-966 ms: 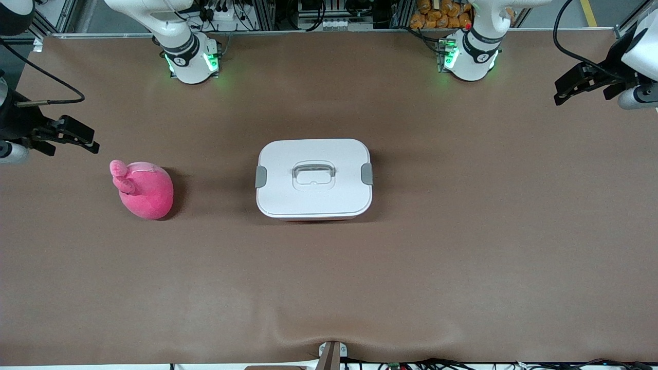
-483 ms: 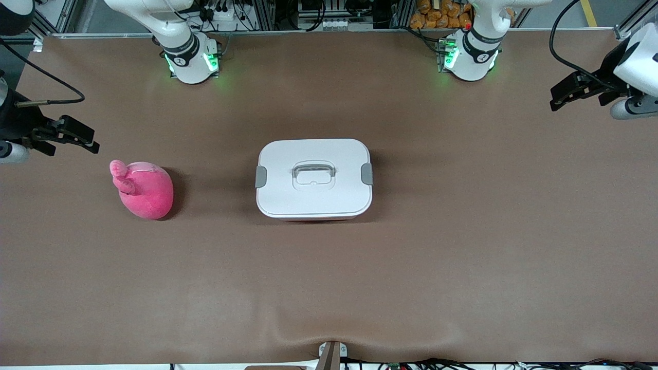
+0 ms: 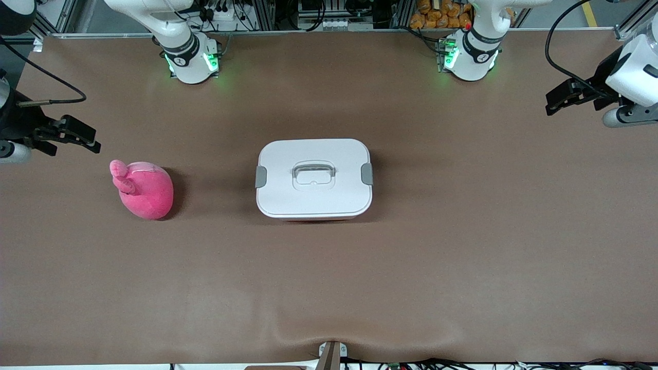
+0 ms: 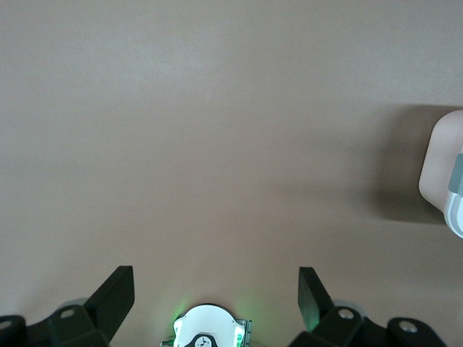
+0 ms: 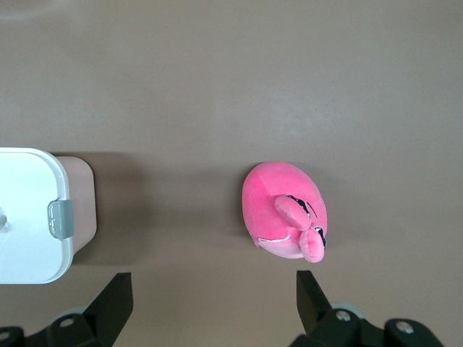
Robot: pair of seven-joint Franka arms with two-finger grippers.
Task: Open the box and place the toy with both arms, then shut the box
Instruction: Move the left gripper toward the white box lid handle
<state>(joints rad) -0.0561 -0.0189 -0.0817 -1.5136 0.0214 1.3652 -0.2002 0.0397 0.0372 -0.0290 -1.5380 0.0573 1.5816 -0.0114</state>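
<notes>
The box (image 3: 313, 177) sits mid-table with its white lid on and a grey clip (image 3: 260, 176) at each end; its corner also shows in the left wrist view (image 4: 443, 173). The pink plush toy (image 3: 145, 189) lies on the table toward the right arm's end, apart from the box (image 5: 29, 213). My right gripper (image 3: 95, 142) hangs open over the table close to the toy (image 5: 286, 210), with nothing between its fingers (image 5: 213, 289). Over bare table at the left arm's end, my left gripper (image 3: 554, 102) is open and empty (image 4: 215, 285).
Both arm bases (image 3: 193, 61) (image 3: 470, 59) glow green along the table's edge farthest from the front camera. The brown table cover (image 3: 329, 288) bulges slightly near a small mount (image 3: 331, 352) at the edge nearest that camera.
The left arm's hand has shifted a little toward the box's end of the table. The right gripper, the toy and the box have stayed put.
</notes>
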